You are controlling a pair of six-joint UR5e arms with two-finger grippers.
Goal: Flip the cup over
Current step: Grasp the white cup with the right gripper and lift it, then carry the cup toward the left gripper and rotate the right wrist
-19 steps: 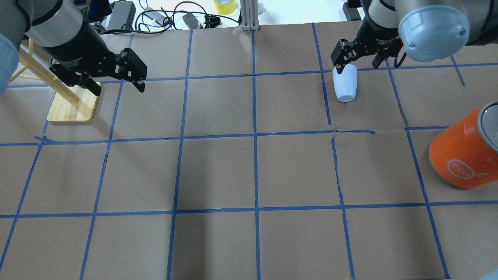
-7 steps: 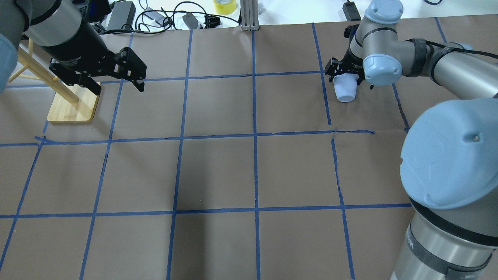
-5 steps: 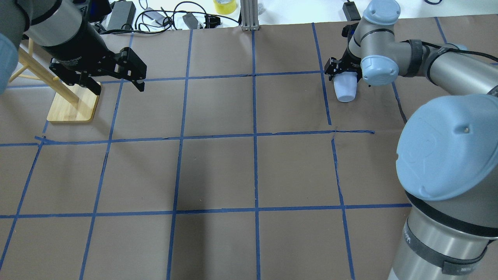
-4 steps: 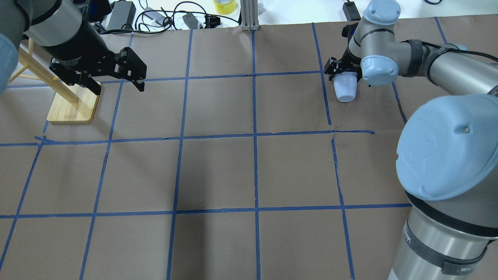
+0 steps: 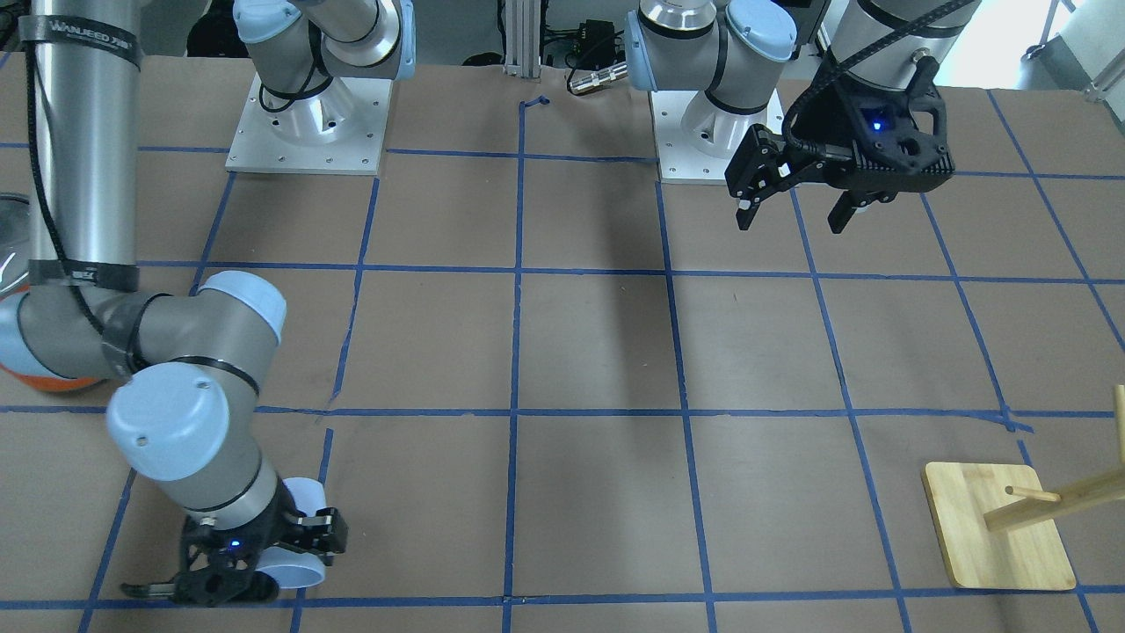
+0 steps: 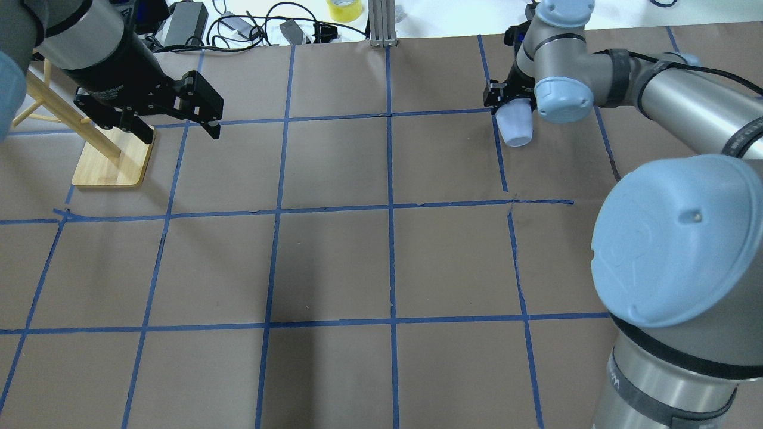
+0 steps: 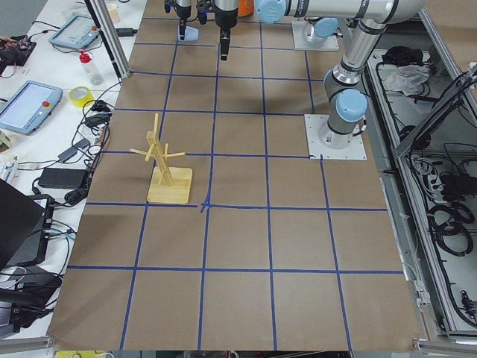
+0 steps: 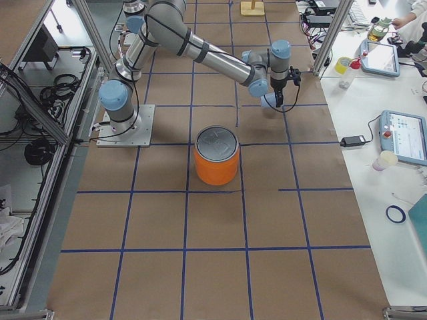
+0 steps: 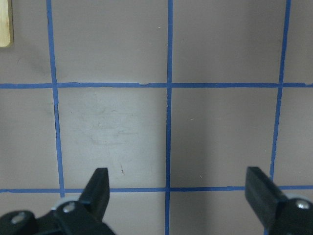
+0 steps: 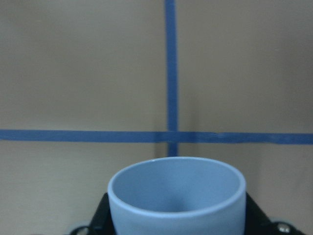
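The pale blue-white cup (image 6: 516, 126) is at the far right of the table, held between the fingers of my right gripper (image 6: 512, 112), which is shut on it. The cup is tilted and just off the paper. In the right wrist view its open mouth (image 10: 176, 188) fills the bottom of the frame over a tape crossing. In the front-facing view the cup (image 5: 297, 573) shows at the lower left in the right gripper (image 5: 259, 563). My left gripper (image 6: 180, 134) is open and empty above the far left of the table, and shows in its wrist view (image 9: 178, 188).
A wooden peg stand (image 6: 112, 162) is just left of the left gripper. A large orange can with a silver top (image 8: 217, 157) stands on the right side, nearer the robot than the cup. Cables and a tape roll (image 6: 344, 8) lie beyond the far edge.
The right gripper stood open around the lying cup. Now it is shut on the cup, which has moved a little left and farther away. The right arm has swung. The left arm is still.
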